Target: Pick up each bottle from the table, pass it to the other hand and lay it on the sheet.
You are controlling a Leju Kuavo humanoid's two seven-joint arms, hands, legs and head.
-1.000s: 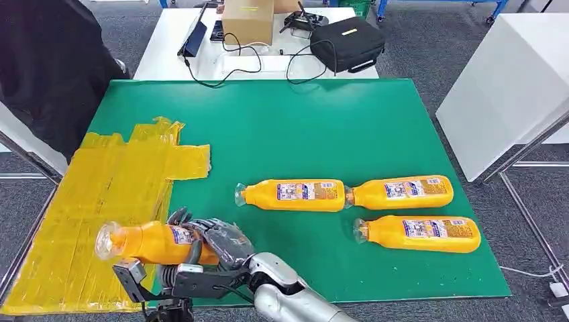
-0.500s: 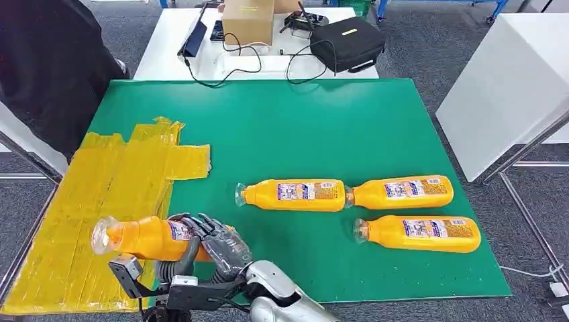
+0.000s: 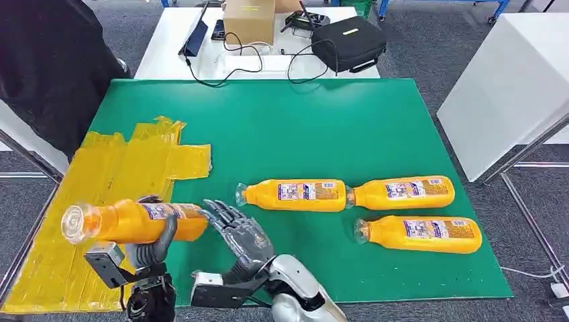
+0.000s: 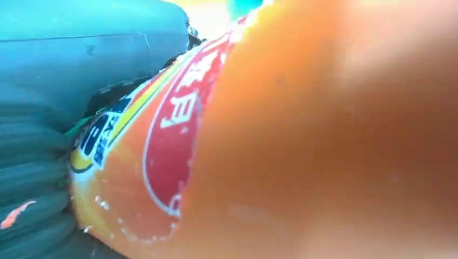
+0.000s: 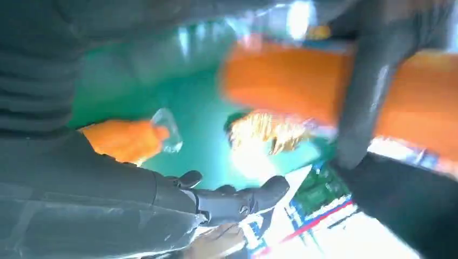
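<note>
Held bottle: orange, lying level above the lower-left part of the frame, clear cap end toward the left edge, base toward the centre; hangs over the seam where sheet meets green mat.
Left hand: wrapped round the held bottle from beneath, dark fingers curling over its middle; in the left wrist view the bottle's plain orange side sits right against the lens, blurred, the label further left and clearer.
Right hand: holding nothing, fingers spread and apart, just right of the bottle's base, not touching it; in the right wrist view fingers extended, picture blurred.
Yellow sheet: crinkled, covering the left side of the table from mid-left down to the lower-left corner; ragged right edge reaching toward centre at mid-height.
Green mat: wide bare stretch across the upper and middle frame.
Bottles on the table: three lying flat at right of centre, caps pointing left; one in the middle, a second touching its base end, a third just below the second.
Table edges: near edge along the lower right; left edge under the sheet beside a metal frame bar.
Far table: white, upper frame, with cardboard box, black bag and cables.
Person: dark clothing at upper left, beside the table corner.
</note>
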